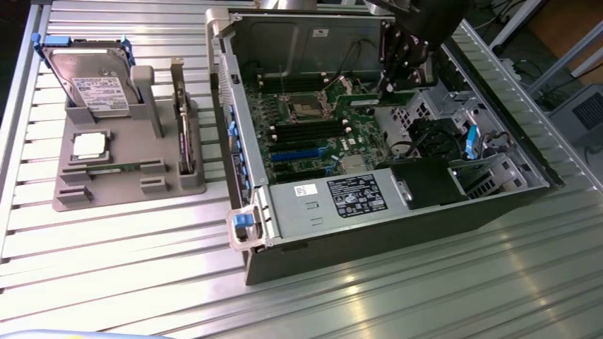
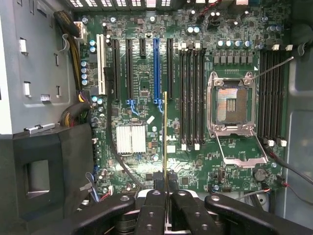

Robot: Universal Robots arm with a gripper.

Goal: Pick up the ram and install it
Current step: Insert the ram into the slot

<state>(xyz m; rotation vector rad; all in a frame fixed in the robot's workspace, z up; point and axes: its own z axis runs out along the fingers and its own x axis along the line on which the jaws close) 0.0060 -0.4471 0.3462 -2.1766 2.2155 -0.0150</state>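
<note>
Your gripper [image 2: 166, 193] pinches the ram [image 2: 166, 142] (edge-on) above the motherboard [image 2: 142, 78]; it isn't seated in a slot yet.

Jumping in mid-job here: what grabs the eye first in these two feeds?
The open computer case dominates the slatted table, its green motherboard exposed. In the wrist view the gripper is shut on the ram, held edge-on above the board beside the memory slots. On the exterior view's left, a grey holder carries a hard drive.
</note>
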